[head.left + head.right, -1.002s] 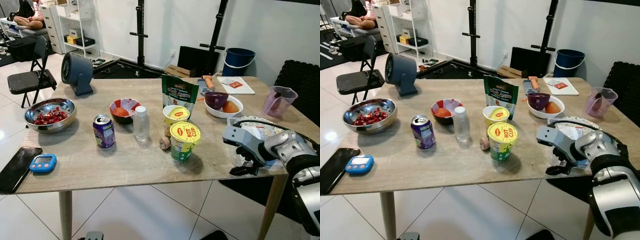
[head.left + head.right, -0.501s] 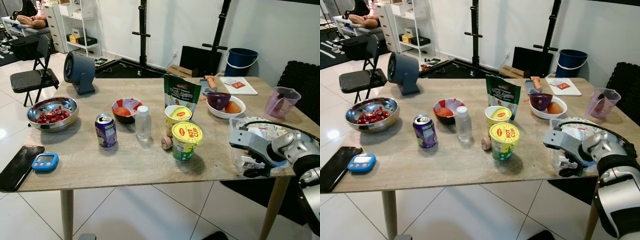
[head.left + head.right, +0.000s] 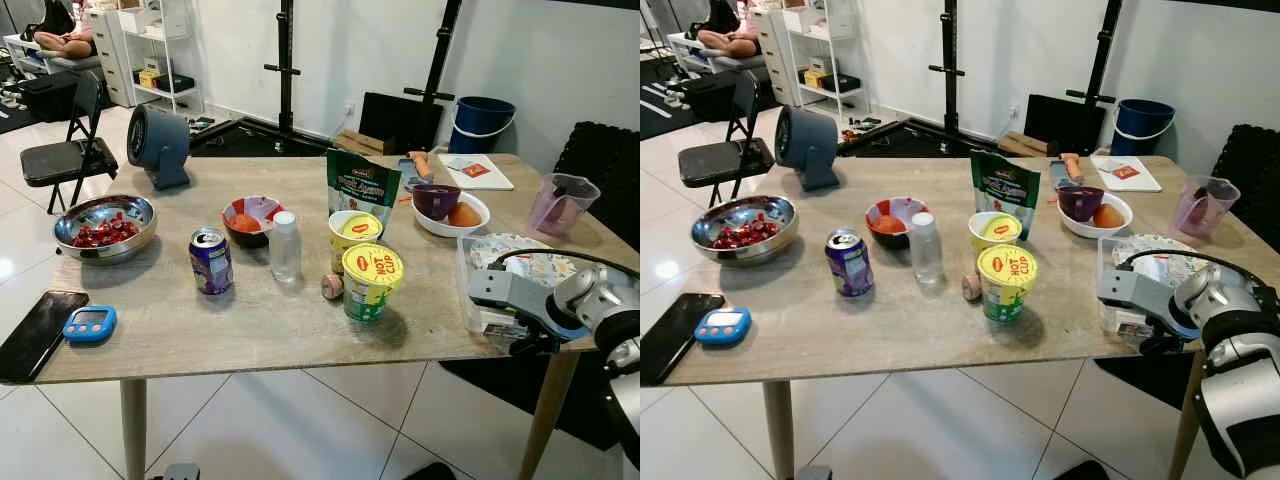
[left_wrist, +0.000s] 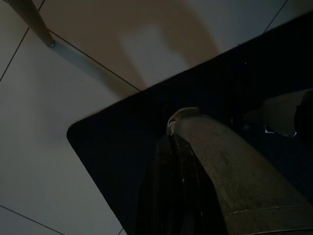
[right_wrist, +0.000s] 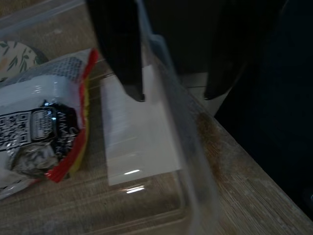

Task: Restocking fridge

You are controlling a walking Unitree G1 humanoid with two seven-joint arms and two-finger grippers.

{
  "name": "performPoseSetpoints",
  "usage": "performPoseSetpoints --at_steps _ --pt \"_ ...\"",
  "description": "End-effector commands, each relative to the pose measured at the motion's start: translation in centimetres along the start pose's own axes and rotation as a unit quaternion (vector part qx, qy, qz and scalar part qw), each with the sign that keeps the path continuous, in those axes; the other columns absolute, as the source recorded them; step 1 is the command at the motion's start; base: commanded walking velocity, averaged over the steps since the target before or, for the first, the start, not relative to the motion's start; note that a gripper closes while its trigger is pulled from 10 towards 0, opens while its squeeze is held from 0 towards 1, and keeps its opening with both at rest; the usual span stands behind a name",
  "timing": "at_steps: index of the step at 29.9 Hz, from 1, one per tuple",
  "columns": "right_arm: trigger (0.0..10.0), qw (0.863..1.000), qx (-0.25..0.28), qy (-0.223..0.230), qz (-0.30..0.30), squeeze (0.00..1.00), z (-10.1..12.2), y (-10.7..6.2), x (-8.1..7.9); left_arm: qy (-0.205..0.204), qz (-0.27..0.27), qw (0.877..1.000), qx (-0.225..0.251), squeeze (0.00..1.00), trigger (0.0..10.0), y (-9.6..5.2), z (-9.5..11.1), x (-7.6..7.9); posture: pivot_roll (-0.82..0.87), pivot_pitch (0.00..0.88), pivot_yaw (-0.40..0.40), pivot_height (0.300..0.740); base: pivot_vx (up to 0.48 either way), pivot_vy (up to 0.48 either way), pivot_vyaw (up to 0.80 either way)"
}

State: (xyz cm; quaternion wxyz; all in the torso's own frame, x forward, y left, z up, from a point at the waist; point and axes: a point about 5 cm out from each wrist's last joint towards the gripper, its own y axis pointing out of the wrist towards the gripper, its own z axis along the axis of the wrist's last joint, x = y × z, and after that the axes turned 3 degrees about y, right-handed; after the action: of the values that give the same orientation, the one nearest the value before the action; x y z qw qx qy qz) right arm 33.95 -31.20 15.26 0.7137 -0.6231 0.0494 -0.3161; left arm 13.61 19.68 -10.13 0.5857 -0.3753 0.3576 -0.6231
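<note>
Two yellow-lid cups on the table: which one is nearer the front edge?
The Hot Cup with the red-lettered lid; the other yellow-lid cup stands behind it, against the green pouch.

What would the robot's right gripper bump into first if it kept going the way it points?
Probably the clear plastic container: the right gripper has a finger either side of its wall, and the table lies just beyond.

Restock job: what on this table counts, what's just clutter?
Job: clear container with right gripper straddling its wall; soda can; water bottle; noodle cups; cherry bowl.

Clutter: phone, blue timer, fan, notebook.
</note>
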Motion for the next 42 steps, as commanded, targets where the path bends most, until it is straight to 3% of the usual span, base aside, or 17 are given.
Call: performPoseSetpoints --at_steps 1,23,33,42 --pt "0.0 1.0 -0.009 0.001 0.003 0.0 -0.4 0.0 0.0 -0.002 -0.005 1.0 -0.007 0.0 10.0 0.1 -0.2 0.5 0.01 0.0 -0.042 0.74 0.0 0.0 0.0" --pt "0.0 0.999 0.001 0.01 0.032 0.0 -0.4 0.8 -0.9 -0.004 -0.003 1.0 -0.01 0.0 10.0 -0.1 -0.6 0.1 0.01 0.0 -0.041 0.74 0.0 0.0 0.0" --pt "0.0 0.999 -0.015 0.041 0.03 0.0 -2.8 -0.2 -0.5 -0.005 -0.002 1.0 -0.012 0.0 10.0 -0.1 -0.7 0.1 0.0 0.0 -0.044 0.74 0.0 0.0 0.0" --pt "0.0 0.995 -0.028 0.091 0.027 0.0 -6.5 -2.1 -0.1 -0.003 -0.002 1.0 -0.013 0.0 10.0 -0.1 -0.9 0.1 -0.01 0.0 -0.048 0.74 0.0 0.0 0.0"
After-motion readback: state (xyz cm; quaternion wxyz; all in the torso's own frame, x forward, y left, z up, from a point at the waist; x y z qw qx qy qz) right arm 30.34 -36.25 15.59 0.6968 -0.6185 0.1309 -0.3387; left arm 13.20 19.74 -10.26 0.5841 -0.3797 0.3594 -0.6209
